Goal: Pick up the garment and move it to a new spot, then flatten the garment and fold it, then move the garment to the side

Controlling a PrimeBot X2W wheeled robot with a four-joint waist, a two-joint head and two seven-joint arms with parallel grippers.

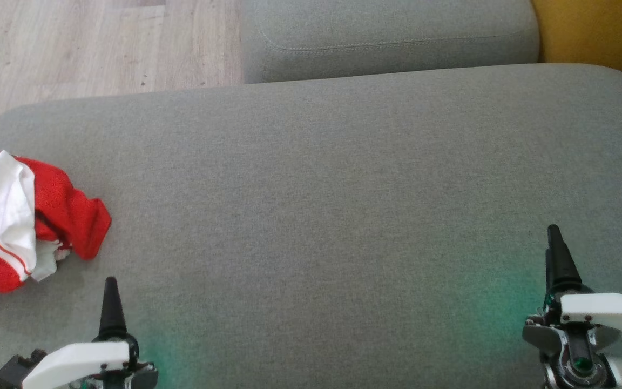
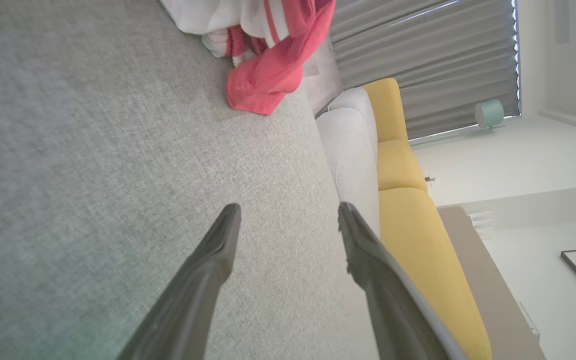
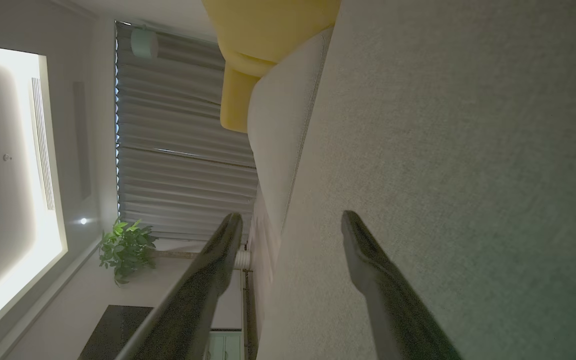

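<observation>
- The red-and-white garment point(image 1: 19, 216) lies crumpled in a heap at the far left of the grey sofa cushion point(image 1: 311, 162), and part of it runs off the left edge of the head view.
- The left gripper point(image 1: 111, 294) hovers near the heap with its fingers spread wide and nothing in them.
- The right gripper point(image 1: 555, 243) is also wide open and empty, well apart from the cloth at the other end of the cushion.
- Nothing is flattened or folded yet, I'd say.
- Risk: the heap sits close to the cushion's edge, so a clumsy nudge could push it off towards the wooden floor point(image 1: 73, 43).
- Risk: pinching only one loose layer would lift the garment twisted, which makes it harder to flatten.
- Risk: coming down too low, the fingertips could dig into the upholstery.
</observation>
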